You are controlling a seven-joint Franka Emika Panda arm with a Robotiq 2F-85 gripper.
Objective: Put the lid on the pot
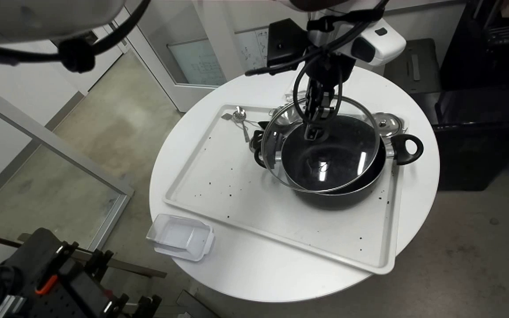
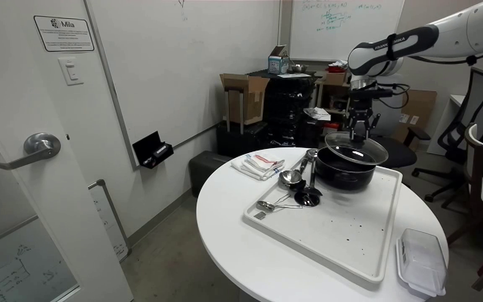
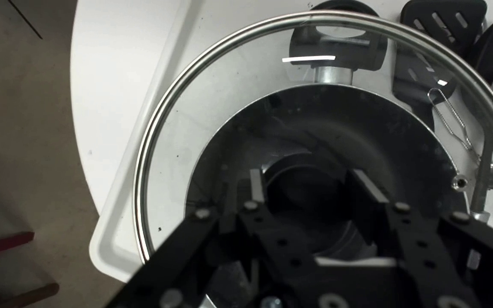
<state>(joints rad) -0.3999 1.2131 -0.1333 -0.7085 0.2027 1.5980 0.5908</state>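
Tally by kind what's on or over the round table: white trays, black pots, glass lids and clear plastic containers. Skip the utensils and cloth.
White tray: 1
Black pot: 1, on the tray
Glass lid: 1, over the pot
Clear plastic container: 1, beside the tray
Total: 4
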